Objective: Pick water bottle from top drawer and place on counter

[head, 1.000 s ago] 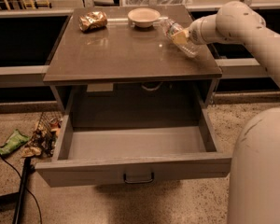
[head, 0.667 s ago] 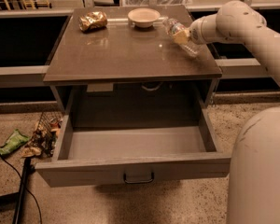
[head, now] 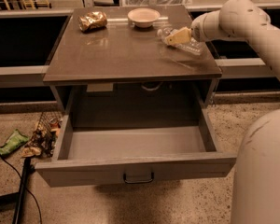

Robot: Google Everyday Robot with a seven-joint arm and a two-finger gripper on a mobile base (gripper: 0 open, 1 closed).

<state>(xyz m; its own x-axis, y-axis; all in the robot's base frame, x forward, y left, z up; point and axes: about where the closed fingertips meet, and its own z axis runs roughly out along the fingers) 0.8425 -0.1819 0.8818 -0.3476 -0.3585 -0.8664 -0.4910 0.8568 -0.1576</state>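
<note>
The water bottle is clear with a pale cap. It lies tilted at the right side of the counter, its cap end pointing left toward the bowl. My gripper reaches in from the right on the white arm and sits right over the bottle, covering its middle and label. The top drawer is pulled wide open below the counter. Its grey inside shows nothing in it, and its metal handle is at the centre of the front panel.
A shiny gold foil bag lies at the counter's back left and a pale bowl at the back centre. Litter and a green scrap lie on the floor left of the drawer. The robot's white body fills the lower right.
</note>
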